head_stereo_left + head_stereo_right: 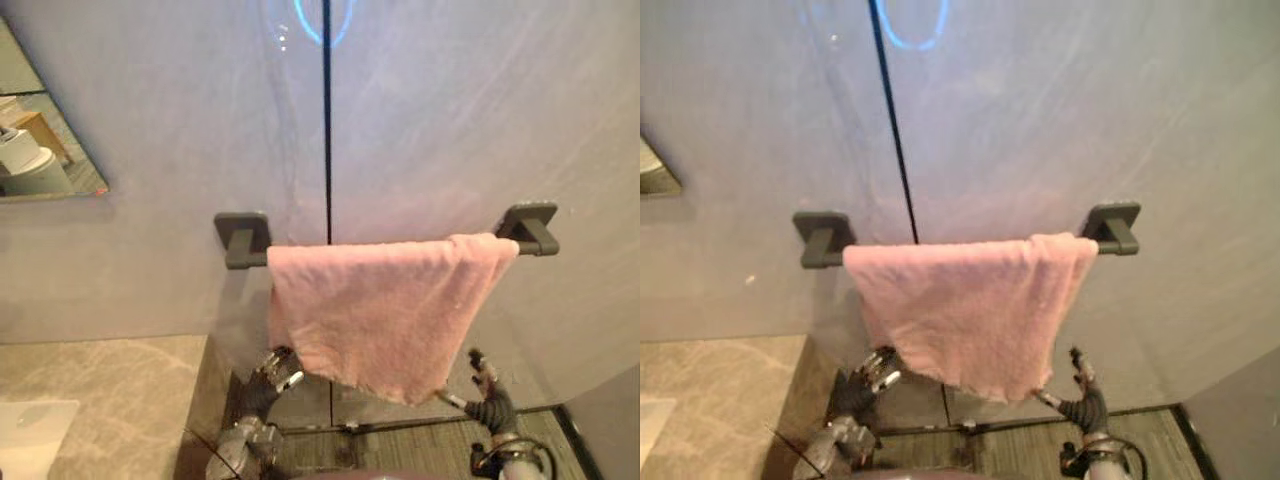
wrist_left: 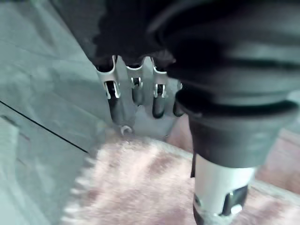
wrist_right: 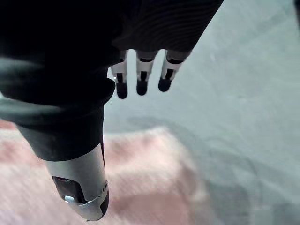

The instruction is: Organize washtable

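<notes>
Pink towel (image 1: 385,310) draped over the dark rail (image 1: 243,238), bunched toward its right end, so looks mostly done. Left hand (image 1: 266,384) and right hand (image 1: 490,404) slack just under its lower edge, gripping nothing. Probably just needs evening out

Soft dim light, ring-shaped glare (image 1: 322,25) on wall (image 1: 460,120)

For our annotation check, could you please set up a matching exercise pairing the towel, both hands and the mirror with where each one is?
Things:
1. pink towel
2. left hand
3. right hand
4. mirror

Places:
A. just below the towel's lower right corner
B. draped over the dark bar
C. high up on the robot's far left
D. just below the towel's lower left edge

Pairs: 1-B, 2-D, 3-A, 4-C
</notes>
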